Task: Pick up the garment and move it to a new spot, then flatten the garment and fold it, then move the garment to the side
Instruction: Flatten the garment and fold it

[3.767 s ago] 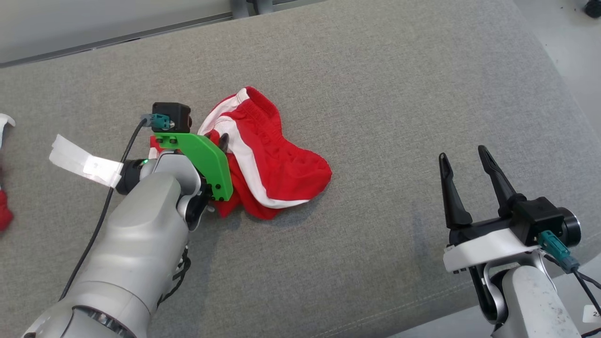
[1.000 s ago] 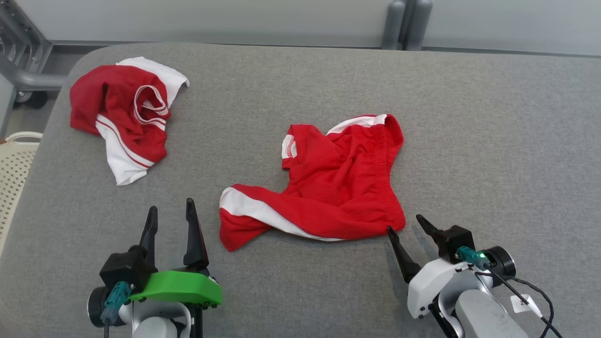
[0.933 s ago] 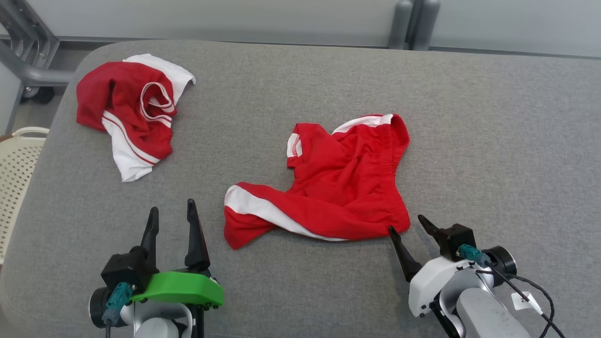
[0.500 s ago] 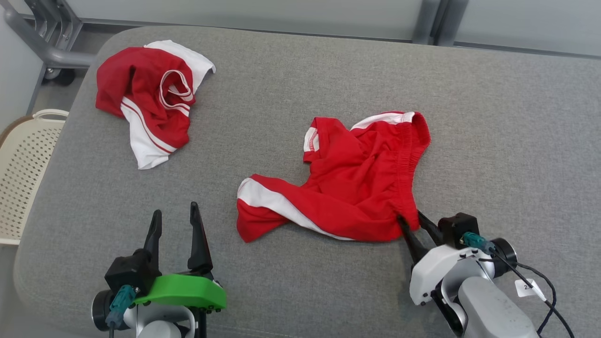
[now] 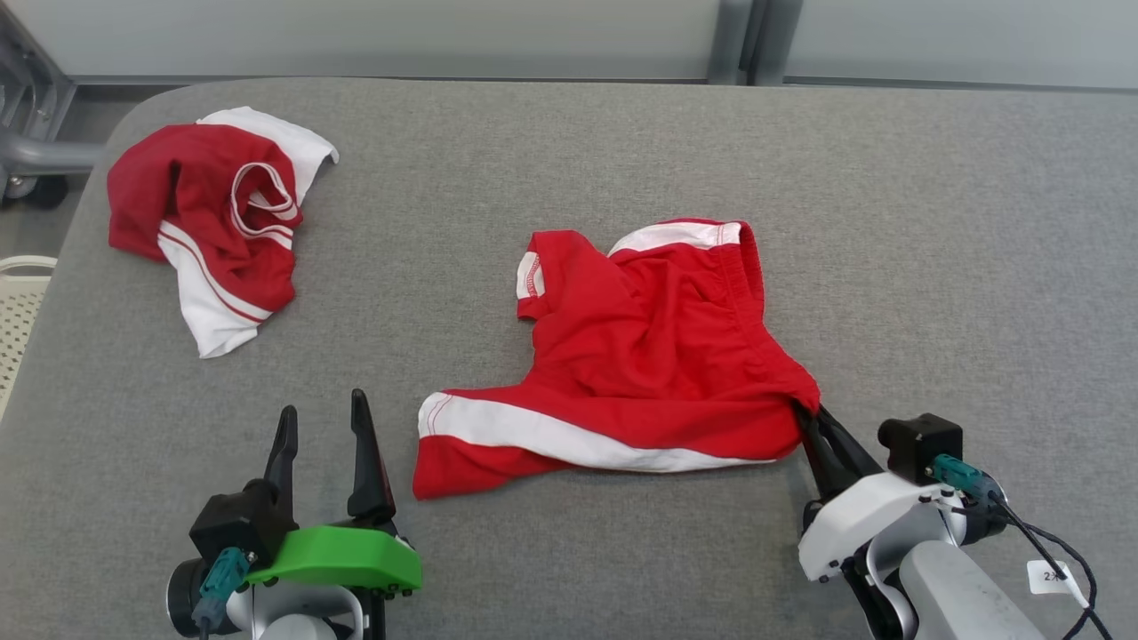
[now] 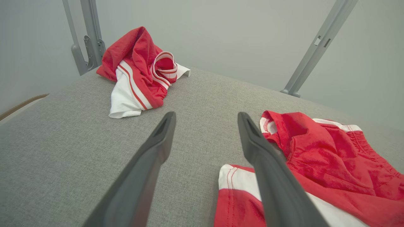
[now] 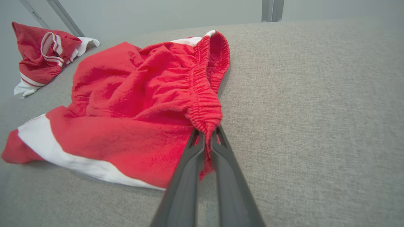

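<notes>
At the far left edge of the head view, a pale perforated basket (image 5: pixel 13 302) sits beside the rounded corner of the grey padded surface (image 5: pixel 569 151). On that corner, close to the left and back edges, lies a crumpled red and white cloth (image 5: pixel 209 222), well apart from everything else. Nearer the front, the left gripper (image 5: pixel 322 404) has its two fingers spread wide with nothing between them. Grey fabric lies ahead of it, and a narrow strip of it separates the gripper from the garment. The garment (image 5: pixel 649 356), red shorts with white bands, lies rumpled about the middle of the surface. One white-striped leg reaches left along the front, and the gathered waistband runs down its right side. At the near end of that waistband the right gripper (image 5: pixel 807 416) has its fingers pressed together, pinching the bunched elastic edge. To the right of the garment the surface is open all the way to the view's right edge. Behind it a broad band lies free up to the back edge, where a grey post (image 5: pixel 747 40) stands.
</notes>
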`<state>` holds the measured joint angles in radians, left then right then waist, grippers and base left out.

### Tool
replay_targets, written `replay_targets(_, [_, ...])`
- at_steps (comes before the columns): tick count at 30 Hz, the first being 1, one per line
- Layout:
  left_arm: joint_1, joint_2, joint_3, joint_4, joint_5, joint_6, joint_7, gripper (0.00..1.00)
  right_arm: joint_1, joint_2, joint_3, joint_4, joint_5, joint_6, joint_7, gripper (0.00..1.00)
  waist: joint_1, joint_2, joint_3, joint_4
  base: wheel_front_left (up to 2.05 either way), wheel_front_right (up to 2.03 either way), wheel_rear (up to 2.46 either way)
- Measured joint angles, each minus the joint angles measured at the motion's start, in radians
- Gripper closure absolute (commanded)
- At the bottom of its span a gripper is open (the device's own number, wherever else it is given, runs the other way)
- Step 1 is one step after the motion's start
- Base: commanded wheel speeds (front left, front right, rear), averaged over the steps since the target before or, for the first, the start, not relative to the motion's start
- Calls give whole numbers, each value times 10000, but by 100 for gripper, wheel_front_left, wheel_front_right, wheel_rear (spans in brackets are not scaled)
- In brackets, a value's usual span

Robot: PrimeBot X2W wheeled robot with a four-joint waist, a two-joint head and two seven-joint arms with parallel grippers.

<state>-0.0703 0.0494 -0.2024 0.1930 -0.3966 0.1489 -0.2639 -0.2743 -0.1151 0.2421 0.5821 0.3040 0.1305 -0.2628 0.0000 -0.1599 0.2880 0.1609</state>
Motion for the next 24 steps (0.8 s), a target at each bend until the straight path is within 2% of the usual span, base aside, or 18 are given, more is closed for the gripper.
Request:
replay_targets(5, [15,-2,0,-52,-77,8,0,0,167,-100,-142,-385,499,2,211,100,0,0,45,-224,0,0,0])
replay_targets(11, [-23,0,-58,-105,-161,6,0,0,-460,-88,-545,-364,731,0,694,100,0,0,199,-26,0,0,0])
replay_targets(18, [-244,0,-297,-130,-236,-4,0,0,-1895,-270,-1070,1300,288,2,943,100,0,0,377,491,0,0,0])
replay_targets(24, [-326,0,-370,-102,-297,2,0,0,-2775,-253,-1083,2696,167,2,938,100,0,0,484,870,0,0,0])
